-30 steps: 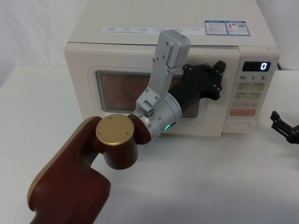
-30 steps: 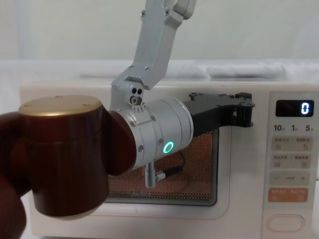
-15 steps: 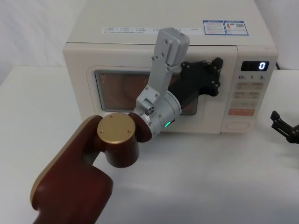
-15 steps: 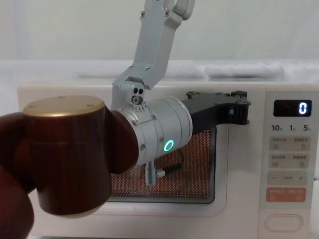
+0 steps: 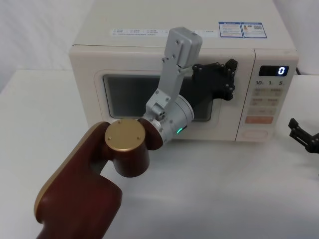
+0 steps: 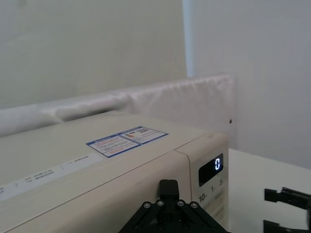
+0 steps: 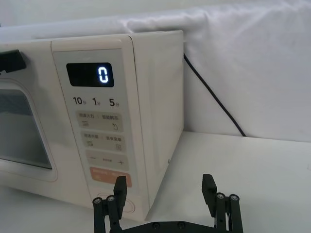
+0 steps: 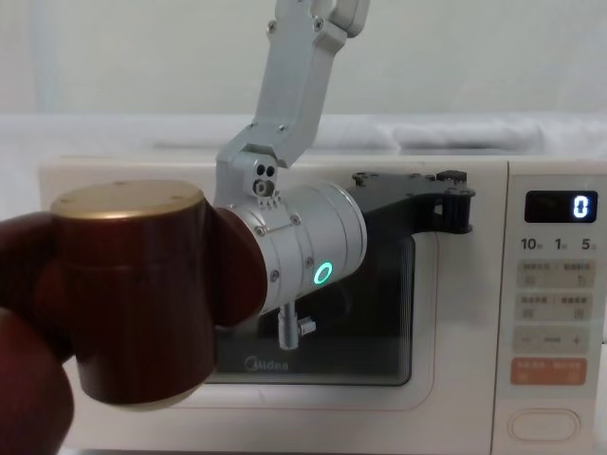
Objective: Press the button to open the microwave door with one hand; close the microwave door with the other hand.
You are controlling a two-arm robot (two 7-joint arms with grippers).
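Microwave door now flush shut, interior light gone dark since half second ago; left claw pressed against door's 3 o'clock edge, finger state cannot be told; right claw spread, held above counter at 3 o'clock; closing step judged done

Door sits flush with the microwave front, window dark. Left gripper is against the door's upper right corner, and the left arm slants across the window, blocking approach to the door from the front. Control panel stands uncovered; the button at its foot has open space before it. Right gripper hovers, fingers spread, off the microwave's right side, just beside the panel corner. A black cable runs behind the right wall. Table in front lies bare.
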